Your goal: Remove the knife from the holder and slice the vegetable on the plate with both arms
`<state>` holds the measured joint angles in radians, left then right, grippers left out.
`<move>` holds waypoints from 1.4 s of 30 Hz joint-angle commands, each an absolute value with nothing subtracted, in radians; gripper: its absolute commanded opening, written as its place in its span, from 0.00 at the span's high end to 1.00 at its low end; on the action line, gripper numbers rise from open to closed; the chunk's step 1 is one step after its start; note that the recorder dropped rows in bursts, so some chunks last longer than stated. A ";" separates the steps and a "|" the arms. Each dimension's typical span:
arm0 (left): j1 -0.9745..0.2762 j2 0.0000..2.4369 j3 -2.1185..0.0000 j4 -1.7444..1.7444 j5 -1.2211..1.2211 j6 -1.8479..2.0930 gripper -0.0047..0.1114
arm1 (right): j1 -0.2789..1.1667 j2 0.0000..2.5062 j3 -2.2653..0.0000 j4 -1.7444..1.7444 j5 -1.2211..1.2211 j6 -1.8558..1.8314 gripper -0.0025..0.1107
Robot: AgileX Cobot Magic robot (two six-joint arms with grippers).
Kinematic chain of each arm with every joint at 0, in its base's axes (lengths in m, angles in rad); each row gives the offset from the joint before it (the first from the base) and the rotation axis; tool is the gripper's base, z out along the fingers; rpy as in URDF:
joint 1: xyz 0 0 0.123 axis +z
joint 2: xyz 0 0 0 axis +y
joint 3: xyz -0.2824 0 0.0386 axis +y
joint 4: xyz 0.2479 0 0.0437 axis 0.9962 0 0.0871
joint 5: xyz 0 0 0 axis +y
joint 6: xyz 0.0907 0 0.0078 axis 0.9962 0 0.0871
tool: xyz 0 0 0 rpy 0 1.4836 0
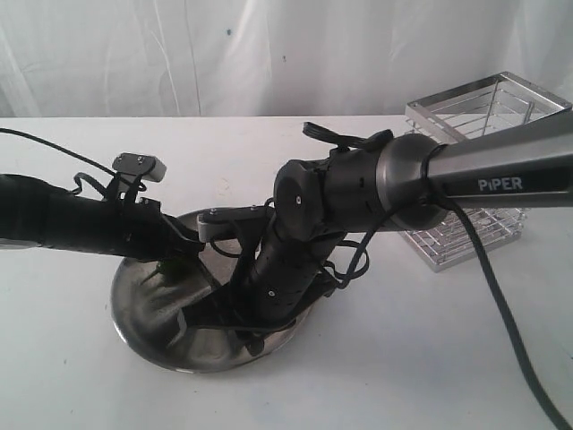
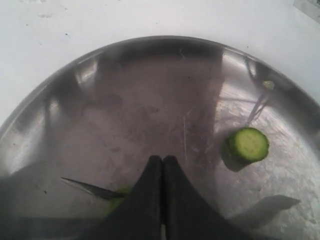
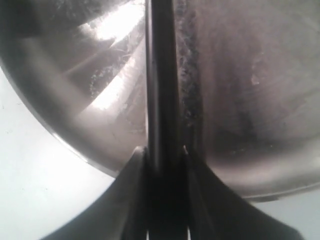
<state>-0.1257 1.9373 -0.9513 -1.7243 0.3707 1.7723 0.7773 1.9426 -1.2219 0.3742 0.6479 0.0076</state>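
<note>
Right wrist view, right end effector point(image 3: 164, 155) clamped on knife point(image 3: 161, 75) above plate point(image 3: 240, 100), left end effector point(image 2: 163, 162) pinched closed beside green vegetable point(image 2: 116, 200), cut slice point(image 2: 248, 145) lying apart on plate.

This is looking like a robot test bench in a lab, not a real kitchen. A white sheet point(image 1: 179, 54) is hanging behind a plain white table point(image 1: 72, 376), and only a steel plate point(image 1: 134, 309) and a wire holder point(image 1: 479, 170) are standing on it.
</note>
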 commanded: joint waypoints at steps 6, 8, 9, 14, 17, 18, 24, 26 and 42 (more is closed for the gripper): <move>-0.122 2.002 -0.944 -1.744 0.302 1.793 0.96 | 0.779 1.938 -1.225 0.366 0.635 0.007 0.98; -0.122 2.000 -0.956 -1.744 0.344 1.793 0.96 | 0.779 1.938 -1.225 0.366 0.635 0.007 0.98; -0.122 1.995 -0.967 -1.744 0.378 1.791 0.96 | 0.779 1.938 -1.225 0.366 0.635 0.007 0.98; -0.122 1.932 -1.002 -1.744 0.509 1.779 0.96 | 0.779 1.938 -1.225 0.366 0.643 0.007 0.98; -0.122 1.887 -0.999 -1.744 0.511 1.757 0.96 | 0.779 1.938 -1.225 0.366 0.643 0.007 0.98; -0.122 1.876 -0.995 -1.744 0.511 1.750 0.96 | 0.779 1.938 -1.225 0.366 0.646 0.007 0.98; -0.124 1.871 -0.921 -1.714 0.505 1.679 0.96 | 0.779 1.938 -1.223 0.368 0.651 0.007 0.98; -0.124 1.881 -0.894 -1.720 0.505 1.679 0.96 | 0.779 1.938 -1.223 0.370 0.652 0.007 0.98; -0.162 2.042 -0.777 -1.697 0.266 1.634 0.96 | 0.779 1.938 -1.221 0.364 0.674 0.022 0.98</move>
